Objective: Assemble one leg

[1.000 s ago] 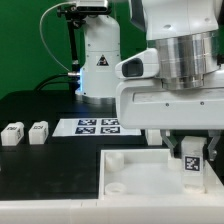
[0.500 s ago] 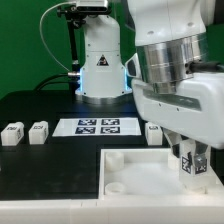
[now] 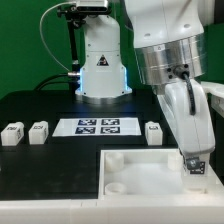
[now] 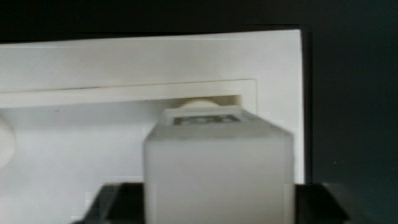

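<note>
A: Where is the leg?
B: The leg point(image 3: 196, 167) is pinched in my hand point(image 3: 196, 160), in the tray point(image 3: 140, 168)'s corner socket point(image 4: 205, 103) on the exterior view's right.
A: Worry?
B: I judge it sits lined up in the socket; I'm turning it there.

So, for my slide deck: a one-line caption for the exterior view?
Franka end effector holds the leg at a corner of the white tray.

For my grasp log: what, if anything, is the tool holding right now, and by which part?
The tool grips the leg by its upper end, with the tagged lower part left free.
</note>
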Tool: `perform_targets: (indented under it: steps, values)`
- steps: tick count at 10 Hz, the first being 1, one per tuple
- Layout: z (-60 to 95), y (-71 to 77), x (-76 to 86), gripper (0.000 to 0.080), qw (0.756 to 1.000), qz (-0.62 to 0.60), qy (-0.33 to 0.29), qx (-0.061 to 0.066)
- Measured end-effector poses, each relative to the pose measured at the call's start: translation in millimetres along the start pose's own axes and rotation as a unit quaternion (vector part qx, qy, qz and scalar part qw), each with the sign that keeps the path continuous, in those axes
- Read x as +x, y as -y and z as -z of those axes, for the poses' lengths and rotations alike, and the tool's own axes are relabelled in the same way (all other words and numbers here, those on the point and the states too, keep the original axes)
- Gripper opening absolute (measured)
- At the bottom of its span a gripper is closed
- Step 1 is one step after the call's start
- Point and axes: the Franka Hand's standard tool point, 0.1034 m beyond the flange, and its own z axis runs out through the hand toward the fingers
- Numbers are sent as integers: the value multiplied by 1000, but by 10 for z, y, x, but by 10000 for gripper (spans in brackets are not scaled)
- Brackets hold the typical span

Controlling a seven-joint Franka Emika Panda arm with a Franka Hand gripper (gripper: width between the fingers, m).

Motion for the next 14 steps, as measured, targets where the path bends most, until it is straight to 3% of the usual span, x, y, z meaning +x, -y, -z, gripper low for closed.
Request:
perform_targets:
  steps: [1,2,3,5,8,9,10,12,13,14]
  values:
    - [15,8,5,561,998,57,-1,-4]
    - [64,51,-6,631,988,152,4,-8]
    - [70,56,-39,644,966,259,0,-9]
    - [64,53,-25,649,936,353,-1,-10]
    - [69,50,6,649,818,575,-11,-23]
    - [66,46,23,649,757,653,-14,-31]
    - [54,35,8,649,734,678,-17,-36]
    - [54,34,15,619,754,656,-17,-35]
    - [52,32,6,619,785,619,-17,-33]
    - [50,31,0,445,816,577,-18,-32]
